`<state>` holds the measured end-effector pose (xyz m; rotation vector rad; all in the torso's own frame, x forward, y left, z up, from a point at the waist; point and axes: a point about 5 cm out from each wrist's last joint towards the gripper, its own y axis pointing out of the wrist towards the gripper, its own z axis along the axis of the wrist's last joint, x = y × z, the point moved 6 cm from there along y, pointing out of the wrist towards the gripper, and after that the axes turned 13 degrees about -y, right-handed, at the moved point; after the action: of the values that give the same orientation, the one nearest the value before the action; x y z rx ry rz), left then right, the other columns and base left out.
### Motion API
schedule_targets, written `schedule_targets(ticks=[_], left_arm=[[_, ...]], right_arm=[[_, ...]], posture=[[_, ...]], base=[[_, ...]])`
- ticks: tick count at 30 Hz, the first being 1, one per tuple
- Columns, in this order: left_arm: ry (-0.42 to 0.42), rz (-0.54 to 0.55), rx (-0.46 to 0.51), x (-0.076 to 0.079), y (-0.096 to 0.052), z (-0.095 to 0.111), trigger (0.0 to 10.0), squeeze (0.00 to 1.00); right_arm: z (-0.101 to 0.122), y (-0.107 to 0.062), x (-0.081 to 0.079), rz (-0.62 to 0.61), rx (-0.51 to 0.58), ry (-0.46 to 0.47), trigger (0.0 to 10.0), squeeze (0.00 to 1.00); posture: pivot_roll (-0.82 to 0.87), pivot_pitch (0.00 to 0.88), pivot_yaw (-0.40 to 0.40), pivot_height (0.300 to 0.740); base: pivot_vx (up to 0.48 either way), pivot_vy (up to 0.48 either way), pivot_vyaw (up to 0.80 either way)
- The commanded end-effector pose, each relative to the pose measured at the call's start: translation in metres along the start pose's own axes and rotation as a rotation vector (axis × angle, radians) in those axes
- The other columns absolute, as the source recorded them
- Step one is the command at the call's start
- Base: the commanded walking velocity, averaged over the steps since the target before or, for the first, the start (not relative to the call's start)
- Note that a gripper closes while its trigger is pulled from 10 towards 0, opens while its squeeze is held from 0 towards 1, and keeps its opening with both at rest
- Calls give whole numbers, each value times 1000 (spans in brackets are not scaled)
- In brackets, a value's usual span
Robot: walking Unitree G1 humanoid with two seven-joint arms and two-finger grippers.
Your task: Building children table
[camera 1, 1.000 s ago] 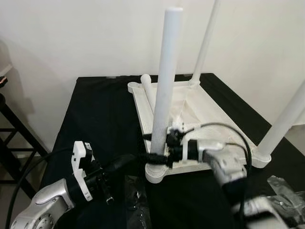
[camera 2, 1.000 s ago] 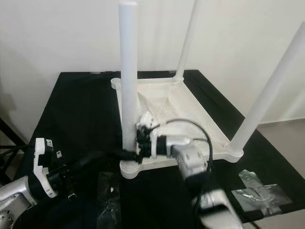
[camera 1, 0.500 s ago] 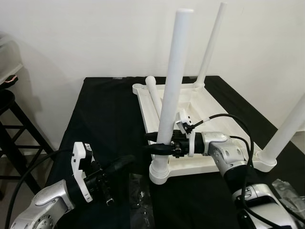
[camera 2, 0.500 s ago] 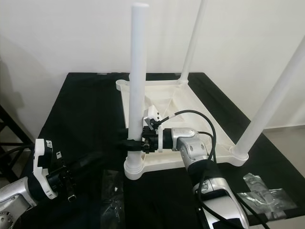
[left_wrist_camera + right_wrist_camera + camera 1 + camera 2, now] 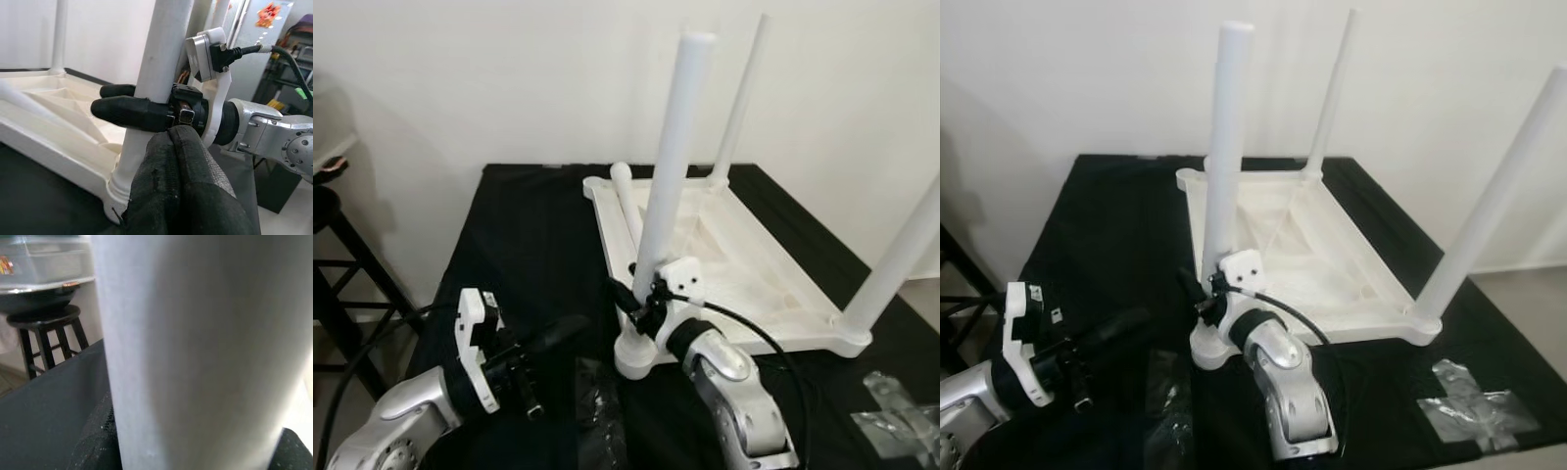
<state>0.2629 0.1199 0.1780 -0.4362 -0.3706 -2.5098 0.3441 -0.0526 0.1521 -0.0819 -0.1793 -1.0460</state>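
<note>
A white children's table (image 5: 744,255) lies upside down on a black table (image 5: 529,245). Three legs stand up from its corners: the near-left leg (image 5: 666,186), a far leg (image 5: 739,98) and a right leg (image 5: 901,255). Another loose leg (image 5: 626,201) lies inside the upturned top. My right gripper (image 5: 628,294) is shut around the near-left leg, low down above its socket; its black fingers (image 5: 122,110) wrap the leg in the left wrist view. My left gripper (image 5: 576,325) is shut on nothing, its tips just left of the leg's base.
Clear plastic bags lie on the black table at the front (image 5: 597,411) and at the front right (image 5: 901,411). A black stool (image 5: 333,225) stands off the table's left side. A white wall rises close behind the table.
My right forearm has swung from the right side round to the front of the table, with the gripper still on the near-left leg. The left arm has hardly moved. The camera shifted.
</note>
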Motion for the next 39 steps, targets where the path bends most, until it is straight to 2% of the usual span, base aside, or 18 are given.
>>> schedule_targets(ticks=[1, 6, 7, 8, 9, 12, 13, 15, 16, 21, 23, 25, 29, 33, 34, 35, 36, 39], left_arm=[[-13, -12, -12, -1, 1, -2, 10000, 0], [-4, 2, -5, -2, 0, -1, 10000, 0], [-2, 7, 5, -2, 0, 0, 10000, 0], [-2, 7, 5, -2, 0, 0, 10000, 0], [-3, 7, 9, -2, 0, 0, 10000, 0], [-8, 3, 11, -2, 1, 1, 10000, 0], [-10, 0, 10, -1, 2, 1, 10000, 0], [-10, 0, 10, -1, 2, 1, 10000, 0], [-10, -2, 10, -1, 3, 1, 10000, 0], [-10, -3, 11, -1, 3, 0, 10000, 0], [-10, -2, 12, -1, 4, 0, 10000, 0], [-10, -1, 12, -1, 4, 0, 10000, 0], [-13, -1, 10, 0, 4, -1, 10000, 0], [-14, -1, 10, 0, 4, -2, 10000, 0], [-15, -1, 9, 0, 4, -2, 10000, 0], [-15, -1, 9, 0, 4, -2, 10000, 0], [-16, 0, 9, 0, 4, -2, 10000, 0], [-16, 1, 9, 0, 4, -3, 10000, 0]], right_arm=[[-33, -6, 3, -29, -105, 85, 0, 0], [-29, -4, -2, 4, -90, 63, 0, 0], [-27, -6, -2, -8, -96, 65, 5765, 0], [-27, -6, -2, -8, -96, 65, 5765, 0], [-25, -8, -3, -15, -108, 104, 10000, 1000], [-19, -9, -9, 19, -106, 174, 10000, 1000], [-6, -7, -23, 192, -65, 197, 10000, 1000], [-3, -7, -27, 246, -55, 192, 10000, 1000], [4, -6, -27, 326, -22, 142, 10000, 0], [12, -1, -13, 427, 15, 69, 10000, 0], [15, -1, -4, 556, 27, -13, 10000, 0], [17, -2, 2, 603, 31, -32, 10000, 0], [25, 1, 18, 700, 46, 1, 10000, 0], [25, -1, 19, 770, 48, 13, 10000, 0], [21, -1, 19, 814, 35, 10, 2314, 0], [21, -1, 19, 814, 35, 10, 2314, 0], [20, -1, 18, 834, 29, 19, 0, 0], [22, 2, 21, 835, 39, 36, 0, 0]], posture=[[64, 0, -71, 740], [53, 0, -64, 740], [58, 0, -68, 740], [58, 0, -68, 740], [62, 0, -72, 740], [59, 0, -68, 740], [61, 0, -66, 740], [62, 0, -66, 740], [62, 0, -68, 740], [66, 0, -71, 740], [78, 0, -74, 740], [80, 0, -74, 740], [90, 0, -75, 740], [93, 0, -75, 740], [98, 0, -77, 740], [98, 0, -77, 740], [104, 0, -79, 740], [107, 0, -79, 740]], base=[[0, 0, 0], [0, 0, 0], [0, 0, 0], [0, 0, 0], [0, 0, 0], [0, 0, 0], [0, 0, 0], [0, 0, 0], [0, 0, 0], [0, 0, 0], [0, 0, 0], [0, 0, 0], [0, 0, 0], [0, 0, 0], [0, 0, 0], [0, 0, 0], [0, 0, 0], [0, 0, 0]])
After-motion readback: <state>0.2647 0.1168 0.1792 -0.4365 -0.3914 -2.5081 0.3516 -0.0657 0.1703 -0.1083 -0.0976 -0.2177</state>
